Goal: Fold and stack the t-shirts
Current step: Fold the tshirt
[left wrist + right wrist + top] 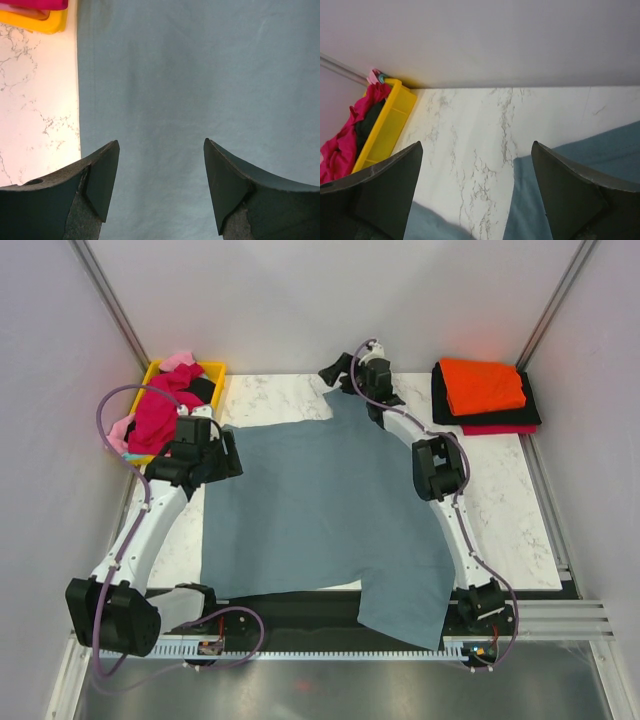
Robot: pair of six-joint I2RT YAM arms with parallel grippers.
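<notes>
A large slate blue-grey t-shirt point(330, 510) lies spread flat on the marble table; its near right corner hangs over the front edge. My left gripper point(222, 447) is open over the shirt's far left edge; in the left wrist view point(161, 142) the cloth point(200, 75) fills the gap between the jaws, which hold nothing. My right gripper point(338, 368) is open and empty at the shirt's far end, above bare marble point(476, 145), with blue-grey cloth point(600, 150) to the right and below. A folded stack point(485, 392) of orange on black on red sits at the back right.
A yellow tray point(212, 371) at the back left holds crumpled magenta point(160, 410), pink and black shirts; it also shows in the right wrist view point(390, 120) and the left wrist view point(50, 22). Walls close off the back and both sides.
</notes>
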